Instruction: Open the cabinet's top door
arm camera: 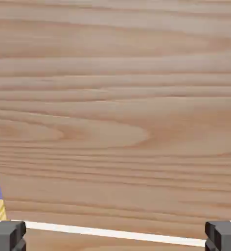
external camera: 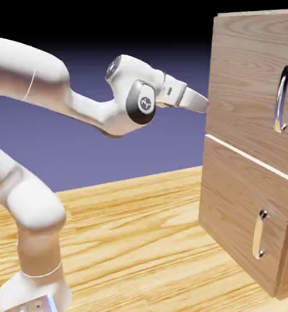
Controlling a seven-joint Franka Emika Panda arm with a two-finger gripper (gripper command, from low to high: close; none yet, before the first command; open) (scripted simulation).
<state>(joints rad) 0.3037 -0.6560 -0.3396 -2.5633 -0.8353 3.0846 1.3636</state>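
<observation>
The cabinet (external camera: 253, 152) stands at the exterior view's right, a light wood-grain box. Its top door (external camera: 247, 85) is shut and carries a long curved silver handle (external camera: 283, 99) near its right side. My gripper (external camera: 201, 103) points at the door's left edge, far to the left of the handle; its tips are hard to make out there. In the hand view the top door (arm camera: 115, 108) fills the picture, close up, with no handle in sight. My gripper (arm camera: 115, 238) is open: the two grey fingertips (arm camera: 7, 235) sit wide apart at the bottom corners, nothing between them.
Below the top door sits the lower panel (external camera: 238, 213) with a small handle (external camera: 260, 234). A pale seam (arm camera: 112, 233) between the panels runs across the bottom of the hand view. The cabinet stands on a wooden table (external camera: 140, 244).
</observation>
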